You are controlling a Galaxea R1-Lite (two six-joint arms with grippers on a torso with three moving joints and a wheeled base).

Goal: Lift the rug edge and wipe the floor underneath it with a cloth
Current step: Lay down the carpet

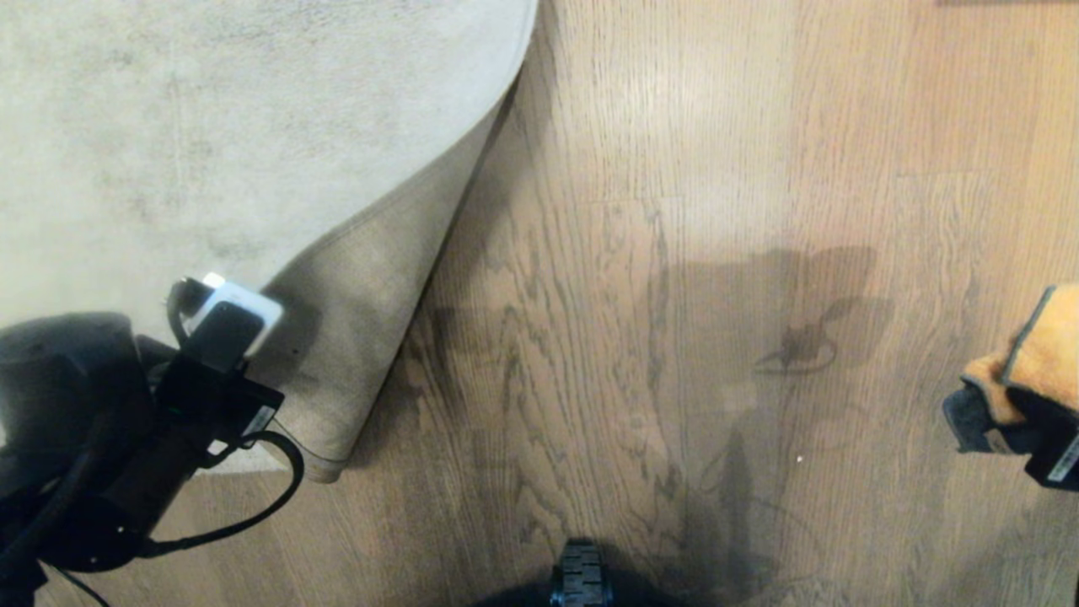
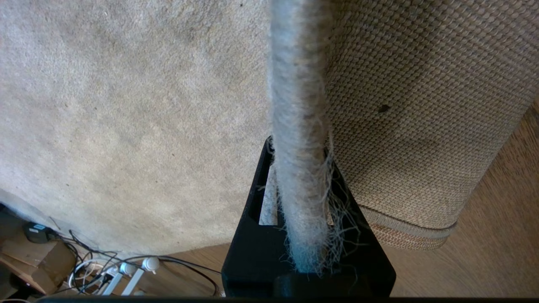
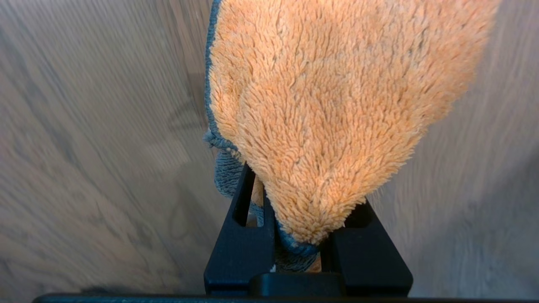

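Left gripper [image 2: 301,198] pinches the rug edge [image 1: 354,337] up; right gripper [image 3: 297,235], clamping the cloth [image 1: 1024,362], should sweep the floor [image 1: 523,379] beside the fold.

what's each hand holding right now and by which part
Left hand pinches the rug edge near its corner, backing turned up. Right hand grips the cloth by a bunched end, over the floor.

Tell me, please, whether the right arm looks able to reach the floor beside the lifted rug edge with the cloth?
Probably yes. The left gripper holds the rug edge folded back, nothing blocks the floor beside it, and the right gripper grips the cloth.
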